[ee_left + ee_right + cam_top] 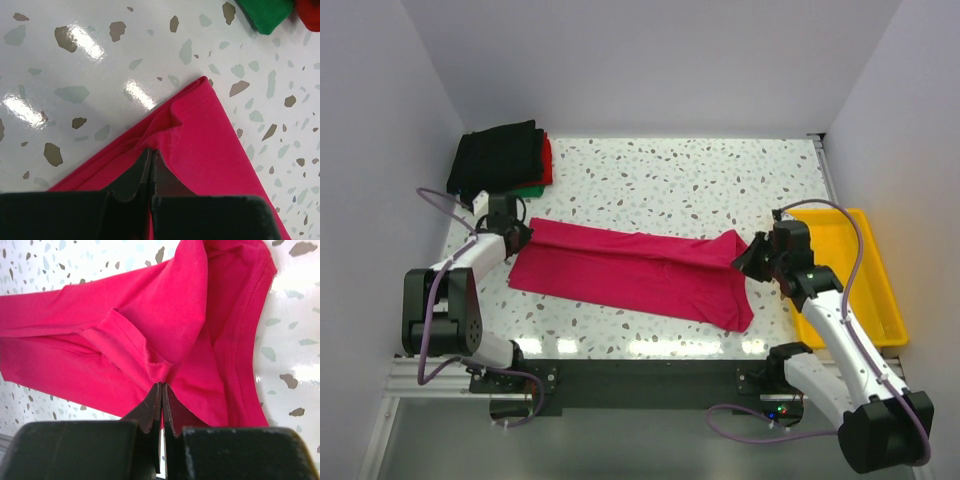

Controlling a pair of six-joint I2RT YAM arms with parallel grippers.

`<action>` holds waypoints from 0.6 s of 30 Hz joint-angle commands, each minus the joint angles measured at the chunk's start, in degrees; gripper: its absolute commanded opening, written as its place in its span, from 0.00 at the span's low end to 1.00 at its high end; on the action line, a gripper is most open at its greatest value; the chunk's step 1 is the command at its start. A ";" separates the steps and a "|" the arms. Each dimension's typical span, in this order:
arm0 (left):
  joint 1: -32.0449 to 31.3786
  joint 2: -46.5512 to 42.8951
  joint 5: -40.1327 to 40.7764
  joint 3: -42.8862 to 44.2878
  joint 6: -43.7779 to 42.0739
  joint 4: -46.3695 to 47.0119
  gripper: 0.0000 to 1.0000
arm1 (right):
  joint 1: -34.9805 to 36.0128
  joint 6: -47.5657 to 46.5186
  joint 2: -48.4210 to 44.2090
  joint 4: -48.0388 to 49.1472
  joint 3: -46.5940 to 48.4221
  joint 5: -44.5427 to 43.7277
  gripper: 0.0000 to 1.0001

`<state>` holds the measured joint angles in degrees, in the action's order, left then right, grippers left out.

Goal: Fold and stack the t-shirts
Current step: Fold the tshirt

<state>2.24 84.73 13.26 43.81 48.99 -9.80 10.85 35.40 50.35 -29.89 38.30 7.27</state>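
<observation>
Bright overhead light glares (in patches) off the glossy table [30, 110].

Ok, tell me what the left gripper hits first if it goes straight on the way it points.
The left gripper is shut on the pink t-shirt, so that cloth comes first, likely with the table just beneath. The green shirt lies right of that line.

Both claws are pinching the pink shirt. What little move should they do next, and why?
Probably lift both pinched ends a little, together. The left gripper and right gripper are each shut on an end of the pink shirt, which lies in a long strip with its right end held up, longer than the folded pile. Raising it likely lets one end fold over.
</observation>
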 commanded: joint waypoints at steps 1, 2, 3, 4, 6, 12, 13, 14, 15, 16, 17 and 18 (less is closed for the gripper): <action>0.57 -2.37 1.86 -1.01 1.28 3.12 0.00 | 0.49 0.99 -1.65 -1.22 -1.30 1.96 0.00; 0.57 -2.72 1.95 -1.18 1.28 3.21 0.00 | 0.66 1.16 -1.92 -1.40 -1.48 1.87 0.00; 0.57 -3.34 2.30 -1.36 1.37 2.95 0.00 | 0.66 1.08 -2.27 -1.92 -1.57 1.61 0.00; 0.57 -3.60 2.39 -1.54 1.37 3.12 0.00 | 0.75 1.16 -2.71 -2.10 -1.48 1.52 0.00; 0.57 -3.96 2.48 -1.62 1.37 2.86 0.00 | 0.75 1.08 -3.06 -2.80 -1.30 1.35 0.00; 0.84 -4.31 2.39 -2.94 1.28 3.64 0.00 | 0.84 1.34 -4.47 -3.86 -1.74 1.70 0.00; 0.84 -4.22 2.30 -3.20 1.28 3.74 0.00 | 0.92 1.34 -4.73 -3.86 -2.09 1.70 0.00; 0.84 -4.22 2.13 -3.47 1.28 3.91 0.00 | 0.93 1.43 -4.91 -3.86 -2.35 1.78 0.00; 0.92 -4.31 2.21 -3.99 1.19 4.44 0.00 | 1.01 1.43 -4.91 -3.77 -2.79 1.87 0.00; 0.92 -4.31 2.21 -4.17 1.19 4.53 0.00 | 1.01 1.69 -5.08 -3.69 -3.06 1.87 0.00; 1.18 -4.48 2.21 -4.52 1.19 4.70 0.00 | 1.10 1.78 -5.08 -3.42 -3.41 1.96 0.00; 1.27 -4.48 2.21 -5.22 0.93 5.40 0.00 | 1.28 1.95 -5.26 -3.33 -4.02 2.14 0.00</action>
<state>2.52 82.00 13.72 39.92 49.06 -7.94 11.70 36.40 46.06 -33.01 35.64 8.19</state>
